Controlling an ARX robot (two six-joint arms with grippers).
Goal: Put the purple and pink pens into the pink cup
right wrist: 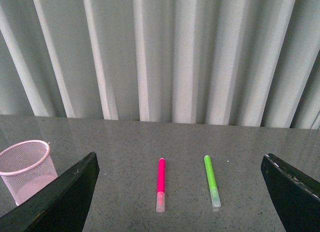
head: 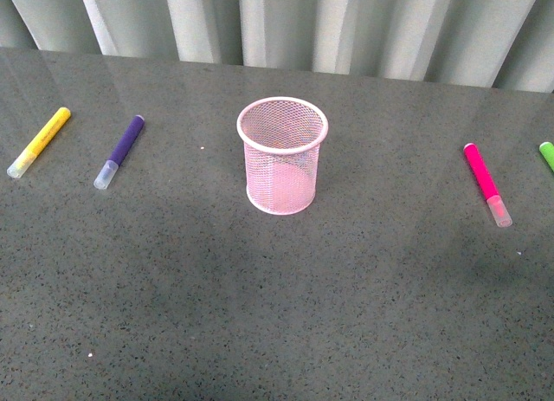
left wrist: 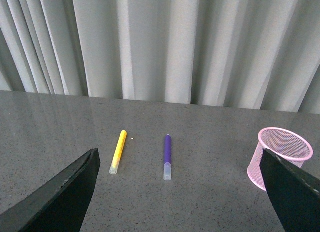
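Standing upright near the middle of a dark grey speckled table [head: 277,327] is the pink cup [head: 281,171], a pale wire-mesh cylinder with its open mouth facing up. It looks empty, though the mesh makes the bottom hard to read.

On the robot's left, well apart from the cup, the purple pen [head: 120,151] lies flat on the table, slanted, with its clear cap at the nearer end. Further left lies a yellow marker [head: 39,142], roughly parallel to it and not touching it.

On the robot's right, also well apart from the cup, the pink pen [head: 486,183] lies flat with its clear cap at the nearer end. Beyond it a green marker [head: 547,154] is cut off by the edge of the front view. The right wrist view shows it whole, lying beside the pink pen with a gap between them.

The left gripper [left wrist: 179,159] hangs above the table with its two dark fingers spread wide and nothing between them. The right gripper [right wrist: 180,156] is spread just as wide and is also empty.

A pale pleated curtain [head: 286,24] hangs behind the table.
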